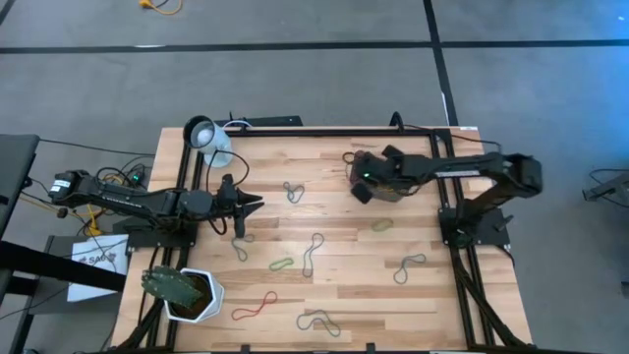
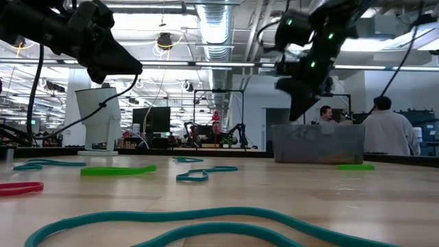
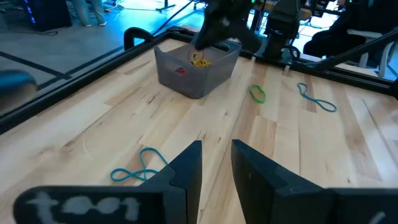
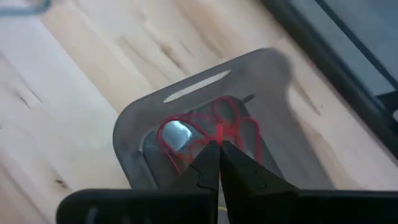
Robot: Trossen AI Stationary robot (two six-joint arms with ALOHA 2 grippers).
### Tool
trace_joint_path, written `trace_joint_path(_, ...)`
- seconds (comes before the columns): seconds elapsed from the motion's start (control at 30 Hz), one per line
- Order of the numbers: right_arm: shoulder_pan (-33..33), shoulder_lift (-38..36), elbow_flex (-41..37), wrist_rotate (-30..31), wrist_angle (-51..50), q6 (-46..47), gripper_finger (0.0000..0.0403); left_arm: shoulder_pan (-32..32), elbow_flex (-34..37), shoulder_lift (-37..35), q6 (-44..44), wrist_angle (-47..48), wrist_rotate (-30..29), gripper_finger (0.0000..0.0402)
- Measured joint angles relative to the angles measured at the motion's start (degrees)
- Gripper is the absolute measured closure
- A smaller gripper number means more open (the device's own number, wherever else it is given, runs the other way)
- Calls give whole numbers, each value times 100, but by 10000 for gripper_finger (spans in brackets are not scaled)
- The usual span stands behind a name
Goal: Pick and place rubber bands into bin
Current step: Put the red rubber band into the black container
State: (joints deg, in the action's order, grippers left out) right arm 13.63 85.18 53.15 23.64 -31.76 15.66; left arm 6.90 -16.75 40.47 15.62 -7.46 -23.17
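My right gripper [image 1: 360, 192] hangs shut over the grey bin [image 2: 319, 143] at the far right of the table, with a red rubber band [image 4: 186, 134] at its fingertips. A yellow band [image 3: 199, 60] shows inside the bin [image 3: 193, 78]. My left gripper [image 1: 254, 205] waits open above the table's left part, with nothing between its fingers [image 3: 186, 168]. Several loose bands lie flat on the wood: teal [image 1: 293, 192], green [image 1: 381, 225], green [image 1: 281, 264], red [image 1: 254, 310] and grey [image 1: 313, 254]. My right gripper pinches the red band between its fingertips [image 4: 219, 138], slanting down from above. The band's loops [image 4: 242, 127] spread to both sides of the tips over the bin's inside. I cannot tell whether its lower part touches the bin's floor.
A white object stands at the far left corner and a white pot with a plant [image 1: 187, 293] stands at the near left. Black frame rails [image 1: 462, 275] edge the table. People [image 2: 387, 127] stand in the room behind the bin.
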Motion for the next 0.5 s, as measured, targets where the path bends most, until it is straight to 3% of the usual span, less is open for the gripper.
trace_joint_path(0.23, 2, 581, 65, -128, 11, -71, 387, 0, 0, 0, 2, 3, 20, 326)
trace_joint_path(0.5, 33, 586, 310, -645, -117, -334, 335, 0, 0, 0, 19, 22, 25, 326)
